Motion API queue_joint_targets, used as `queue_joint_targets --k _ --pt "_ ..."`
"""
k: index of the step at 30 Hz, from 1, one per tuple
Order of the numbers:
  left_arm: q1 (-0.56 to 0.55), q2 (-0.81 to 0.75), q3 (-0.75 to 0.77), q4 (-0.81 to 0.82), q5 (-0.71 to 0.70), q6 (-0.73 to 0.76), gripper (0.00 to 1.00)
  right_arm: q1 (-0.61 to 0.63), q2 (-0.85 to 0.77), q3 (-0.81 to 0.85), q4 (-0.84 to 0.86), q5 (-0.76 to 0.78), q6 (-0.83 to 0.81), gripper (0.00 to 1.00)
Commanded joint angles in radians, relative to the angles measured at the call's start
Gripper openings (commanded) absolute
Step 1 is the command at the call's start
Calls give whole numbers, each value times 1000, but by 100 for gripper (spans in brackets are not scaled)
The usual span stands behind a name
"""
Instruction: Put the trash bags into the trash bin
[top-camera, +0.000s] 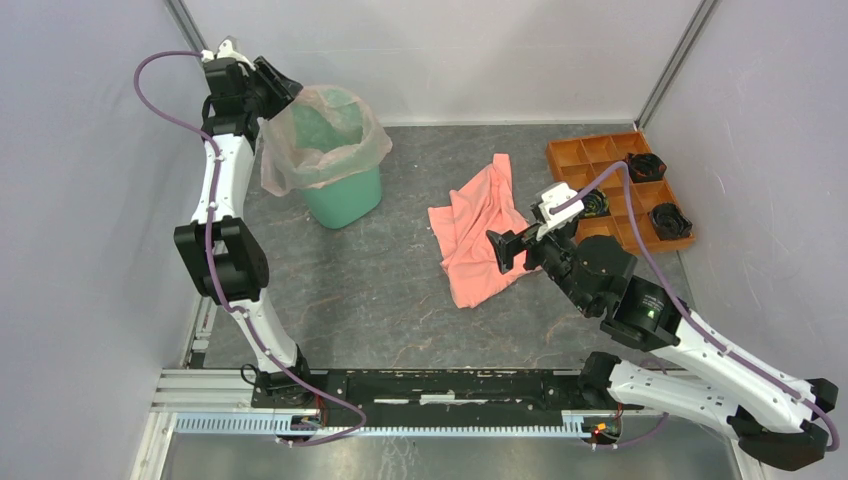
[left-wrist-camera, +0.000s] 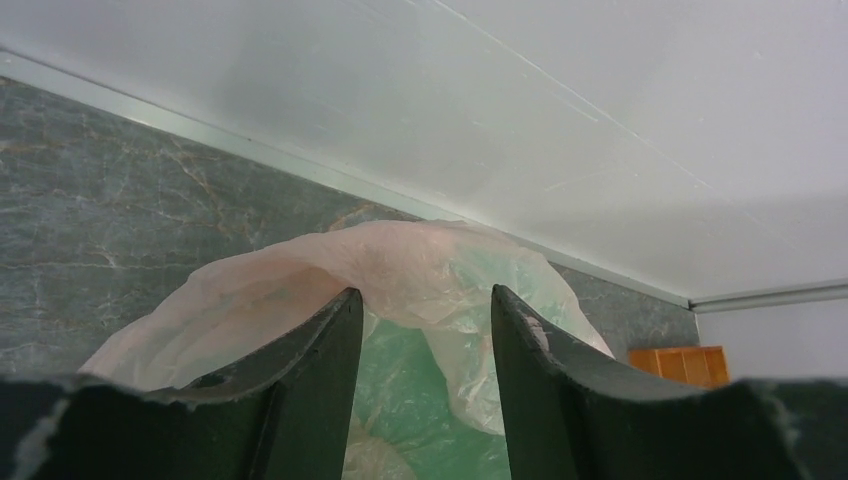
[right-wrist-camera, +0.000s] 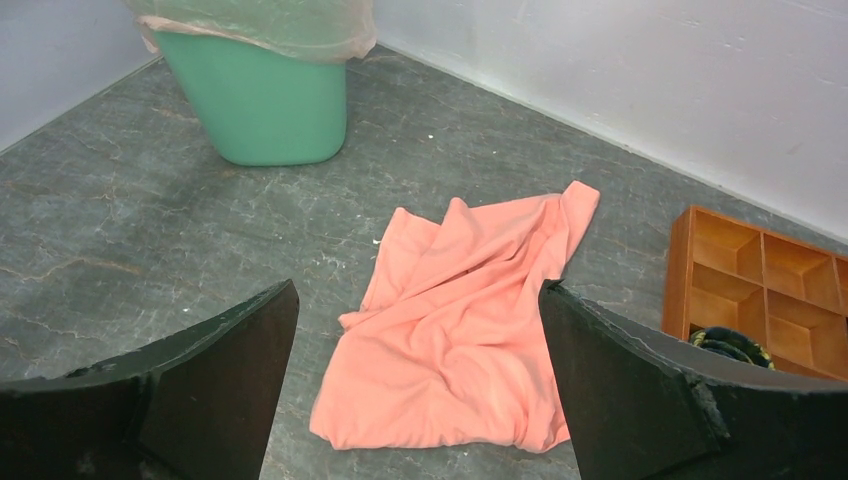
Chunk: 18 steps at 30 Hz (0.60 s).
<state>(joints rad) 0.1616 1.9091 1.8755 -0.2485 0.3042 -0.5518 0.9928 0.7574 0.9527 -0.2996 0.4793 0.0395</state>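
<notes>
The pale pink trash bag (top-camera: 292, 160) lines the mint-green trash bin (top-camera: 345, 200) at the back left. Its mouth is folded out over the rim, and a loose flap hangs down the bin's left side. My left gripper (top-camera: 280, 92) hovers at the bin's back-left rim. In the left wrist view this gripper (left-wrist-camera: 424, 296) is open, its tips just over a raised fold of the bag (left-wrist-camera: 400, 255), with nothing pinched. My right gripper (top-camera: 502, 250) is open and high over the table's middle. In the right wrist view the bin (right-wrist-camera: 262, 100) and bag (right-wrist-camera: 260, 20) sit far ahead.
A salmon-orange cloth (top-camera: 475, 225) lies crumpled mid-table, directly ahead of the right gripper (right-wrist-camera: 418, 290) in the right wrist view. An orange compartment tray (top-camera: 590, 150) at the back right holds three black round parts (top-camera: 646, 165). White walls close in at the left, back and right.
</notes>
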Motion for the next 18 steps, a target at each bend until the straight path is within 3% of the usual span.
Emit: queue_joint_targets --k 1,7,12,15,18 --pt "0 -19 -5 -25 20 -20 57 -3 8 9 45 -4 0 98" --pt "3 -119 50 -76 21 -5 67 -2 -1 14 38 -2 5 98" --pt "10 -171 153 -170 27 0 69 -2 -6 38 25 12 6 98" --pt "9 -264 114 -154 88 -14 74 -3 -10 70 0 33 8 98" --pt "-9 -430 -54 -24 203 -74 82 -2 -2 142 -57 63 16 98"
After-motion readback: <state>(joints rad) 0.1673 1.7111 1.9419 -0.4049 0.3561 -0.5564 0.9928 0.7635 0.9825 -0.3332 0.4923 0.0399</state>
